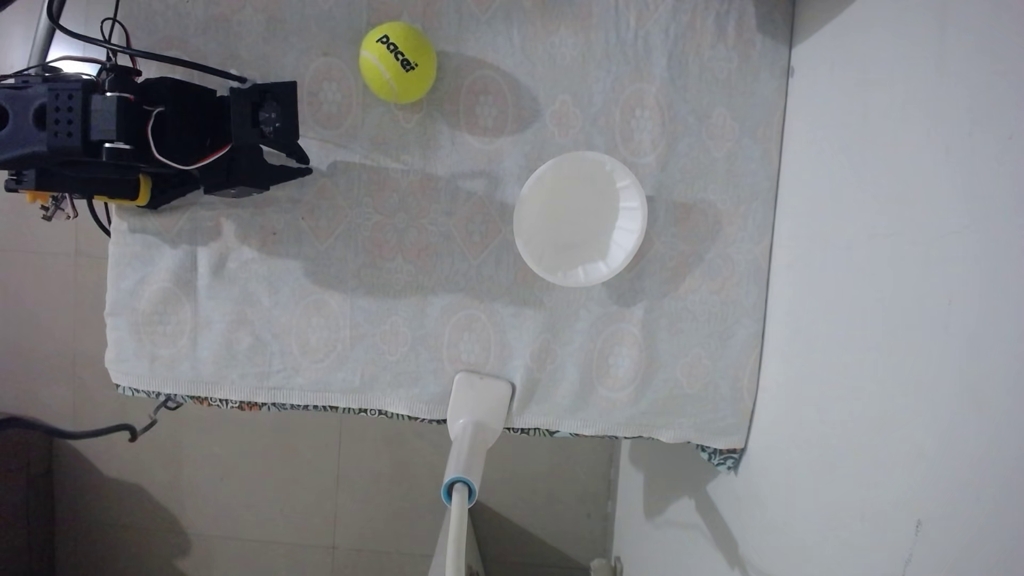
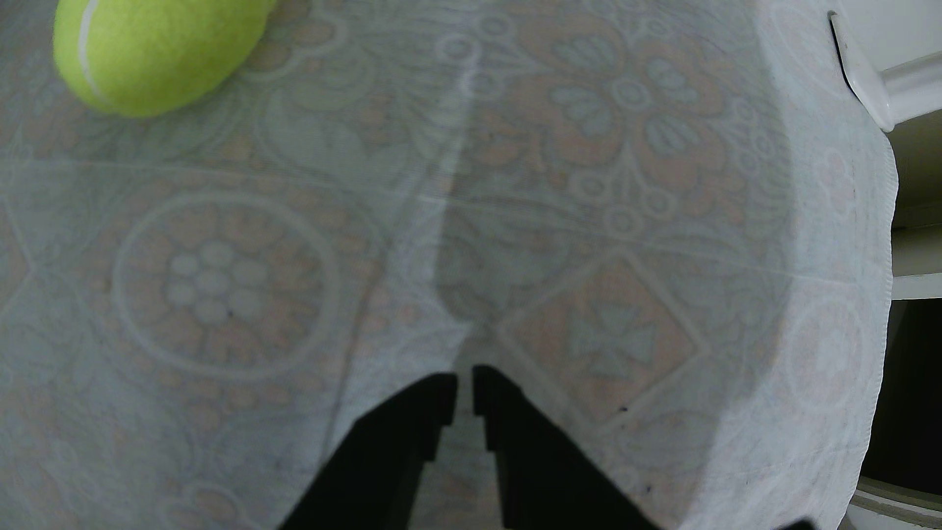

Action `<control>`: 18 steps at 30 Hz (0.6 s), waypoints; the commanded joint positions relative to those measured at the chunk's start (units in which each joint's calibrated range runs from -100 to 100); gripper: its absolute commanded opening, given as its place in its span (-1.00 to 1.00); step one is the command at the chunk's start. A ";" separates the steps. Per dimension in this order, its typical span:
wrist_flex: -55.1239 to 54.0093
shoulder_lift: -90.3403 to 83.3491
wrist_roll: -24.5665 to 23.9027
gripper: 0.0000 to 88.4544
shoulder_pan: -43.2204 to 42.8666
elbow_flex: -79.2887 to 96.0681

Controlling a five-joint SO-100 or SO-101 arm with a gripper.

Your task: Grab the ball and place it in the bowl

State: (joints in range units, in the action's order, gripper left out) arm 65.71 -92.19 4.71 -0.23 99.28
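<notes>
The yellow-green ball [image 1: 398, 62] with black lettering rests on the patterned cloth near the top edge of the fixed view. The white fluted bowl [image 1: 579, 218] sits empty to its lower right. My black gripper [image 1: 306, 166] hangs at the left side of the cloth, well apart from the ball, which lies up and to the right of it. In the wrist view the ball [image 2: 153, 51] lies in the top left corner. There the gripper [image 2: 464, 379] comes in from the bottom with its fingertips nearly touching and nothing between them.
A white lamp clamp [image 1: 477, 412] with a blue ring grips the cloth's lower edge. The pale cloth [image 1: 332, 310] covers the table; floor lies below it and a white wall stands at the right. Cables trail from the arm at the left.
</notes>
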 commanded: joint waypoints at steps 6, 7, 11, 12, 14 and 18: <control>-0.37 0.48 0.24 -0.99 -0.21 -1.09; -0.37 0.48 0.24 -0.99 -0.21 -1.09; -0.37 0.48 0.29 -0.99 -0.21 -1.09; -0.37 0.48 0.29 -0.99 -0.21 -1.09; -0.37 0.48 0.29 -0.99 -0.32 -1.09; -0.37 0.48 0.39 -0.99 -0.54 -1.09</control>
State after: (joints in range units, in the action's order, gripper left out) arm 65.71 -92.19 4.76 -0.23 99.28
